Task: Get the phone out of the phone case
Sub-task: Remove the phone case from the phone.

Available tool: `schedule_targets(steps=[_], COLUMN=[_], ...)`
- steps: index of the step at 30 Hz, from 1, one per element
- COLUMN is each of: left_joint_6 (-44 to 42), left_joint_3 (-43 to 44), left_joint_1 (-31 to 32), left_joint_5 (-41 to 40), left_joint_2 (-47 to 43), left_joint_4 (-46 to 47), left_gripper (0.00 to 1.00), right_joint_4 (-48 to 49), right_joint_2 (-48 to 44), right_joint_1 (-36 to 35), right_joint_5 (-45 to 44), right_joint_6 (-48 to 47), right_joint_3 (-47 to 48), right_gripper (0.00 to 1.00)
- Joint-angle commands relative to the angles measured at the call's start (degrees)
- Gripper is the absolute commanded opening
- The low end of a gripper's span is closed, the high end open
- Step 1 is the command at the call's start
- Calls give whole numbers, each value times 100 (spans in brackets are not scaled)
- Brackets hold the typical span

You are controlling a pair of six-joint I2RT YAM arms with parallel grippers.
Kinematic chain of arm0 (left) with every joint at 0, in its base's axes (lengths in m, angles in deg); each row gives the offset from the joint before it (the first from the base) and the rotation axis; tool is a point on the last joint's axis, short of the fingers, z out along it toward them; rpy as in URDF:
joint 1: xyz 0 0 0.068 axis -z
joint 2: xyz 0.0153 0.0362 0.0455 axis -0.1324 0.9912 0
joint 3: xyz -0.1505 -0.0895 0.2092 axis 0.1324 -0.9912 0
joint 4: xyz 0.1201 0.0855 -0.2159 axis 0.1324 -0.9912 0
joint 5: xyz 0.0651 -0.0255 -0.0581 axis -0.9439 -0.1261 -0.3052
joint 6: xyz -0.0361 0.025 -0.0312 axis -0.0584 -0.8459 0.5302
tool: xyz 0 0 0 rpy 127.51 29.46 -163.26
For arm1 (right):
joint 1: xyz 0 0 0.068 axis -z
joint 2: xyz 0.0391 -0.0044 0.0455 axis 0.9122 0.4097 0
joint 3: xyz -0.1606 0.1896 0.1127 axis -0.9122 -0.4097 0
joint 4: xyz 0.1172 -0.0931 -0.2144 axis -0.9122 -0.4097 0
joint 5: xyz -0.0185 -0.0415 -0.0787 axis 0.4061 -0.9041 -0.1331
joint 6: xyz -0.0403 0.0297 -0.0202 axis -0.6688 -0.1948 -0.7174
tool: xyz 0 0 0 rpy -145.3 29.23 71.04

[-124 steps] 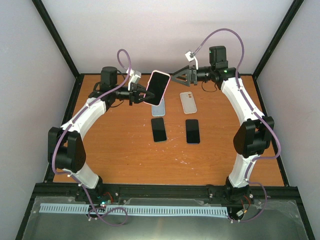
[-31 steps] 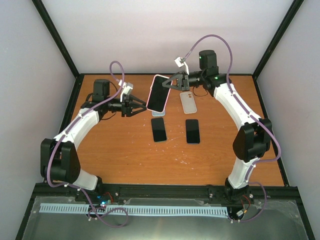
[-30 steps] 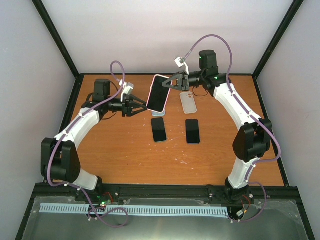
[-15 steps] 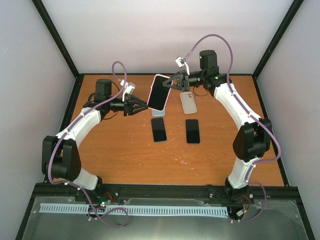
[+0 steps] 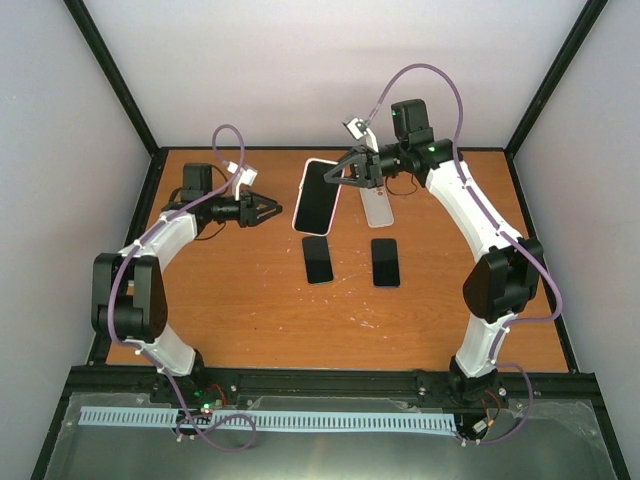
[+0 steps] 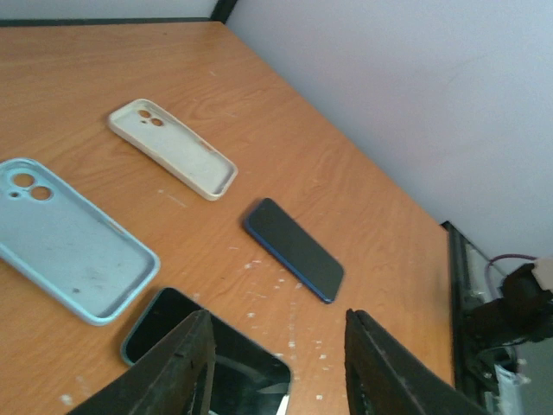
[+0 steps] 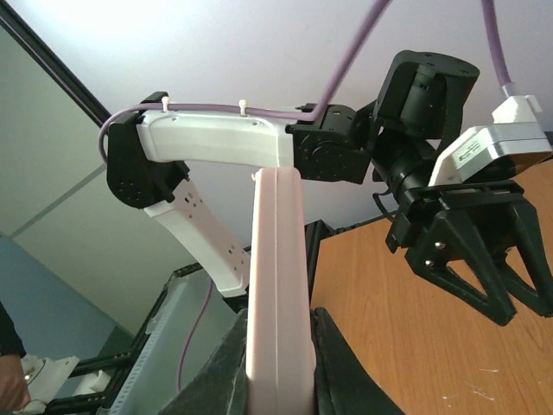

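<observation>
The phone in its pink case [image 5: 316, 198] hangs in the air over the back of the table, held at its top end. My right gripper [image 5: 336, 173] is shut on it. In the right wrist view the case [image 7: 276, 259] stands edge-on, pinched between the two black fingers [image 7: 226, 363]. My left gripper [image 5: 266, 210] hovers a short way left of the phone, not touching it. It is open, and in the left wrist view nothing lies between its fingers [image 6: 186, 367].
Two bare phones lie on the wooden table: a black one [image 5: 318, 260] and a blue-edged one [image 5: 385, 262]. A cream empty case [image 6: 173, 149] and a light blue empty case [image 6: 65, 238] lie behind them. Black frame posts stand at the table's corners.
My left gripper has drawn back to the left, away from the phone's edge. The right arm has shifted slightly and tilted the phone, still gripping it.
</observation>
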Motion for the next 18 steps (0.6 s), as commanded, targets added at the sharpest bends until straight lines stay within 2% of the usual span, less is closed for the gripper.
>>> schedule_targets(steps=[1, 4, 9, 13, 18], left_joint_6=[-722, -915, -781, -673, -203], left_joint_3=[148, -3, -3, 149, 85], left_joint_1=[39, 45, 274, 576, 732], left_joint_5=[656, 1052, 1127, 1171, 1161], left_joint_2=[-479, -869, -1129, -1101, -1139], left_joint_4=[-387, -523, -591, -658, -250], left_gripper=[47, 53, 54, 53, 52], right_joint_4=[76, 489, 1022, 1099, 905], right_joint_2=[-23, 12, 67, 76, 32], right_joint_1=[61, 92, 91, 99, 91], right_joint_5=[202, 23, -121, -162, -122], right_joint_6=[102, 448, 879, 953, 778], right_joint_3=[239, 240, 175, 177, 145], right_gripper=[3, 3, 3, 3, 3])
